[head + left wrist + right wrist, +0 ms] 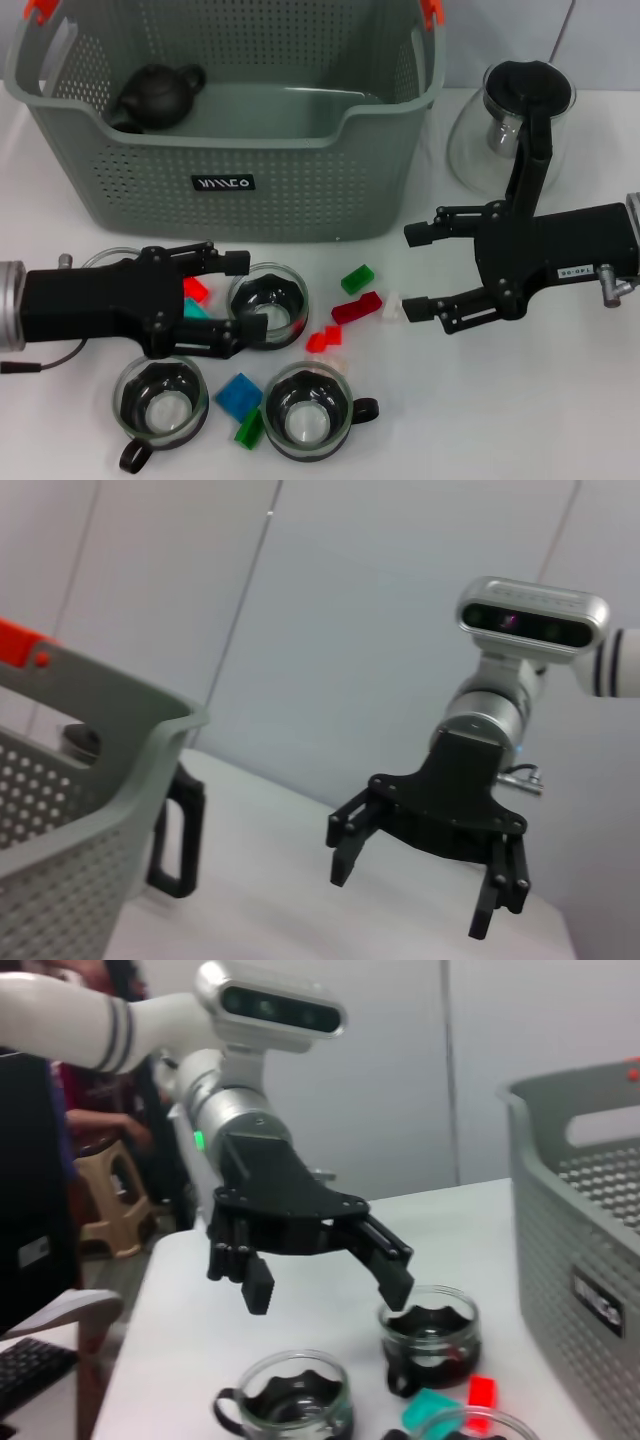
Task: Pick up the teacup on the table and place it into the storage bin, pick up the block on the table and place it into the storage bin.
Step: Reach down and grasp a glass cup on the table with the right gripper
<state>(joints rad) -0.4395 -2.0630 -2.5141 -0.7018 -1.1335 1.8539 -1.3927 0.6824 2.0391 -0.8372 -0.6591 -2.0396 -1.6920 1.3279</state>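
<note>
The left gripper (238,294), black with its fingers spread wide and holding nothing, hangs well above the white table (560,400) and a small clear glass teacup with a dark insert (268,306). In the right wrist view the same gripper (330,1278) is seen above and beside a cup (430,1332), not yet closed on it. The right gripper (430,270), also splayed and empty, hovers to the right of the scattered blocks, apart from them all.

The large grey-green perforated plastic storage bin (230,165) stands at the back of the table, and inside it — in its left rear corner — lies a dark round teapot (155,97); no teacup or block shows inside, as far as the head view lets one see. On the table remain three visible teacups: the one below the left fingers, one with a black handle at front left (160,402) and one at front centre (308,411). A fourth glass rim shows behind the left arm. Blocks lie loose among them: a translucent green block (357,279), a dark red bar-shaped block (357,306), a blue square block (238,394) and others. A glass pitcher with a black lid (508,125) stands at the right rear.

By my judgement the task is barely begun — the first cup grasp is just being lined up, and both the cup and a block have yet to go in.
</note>
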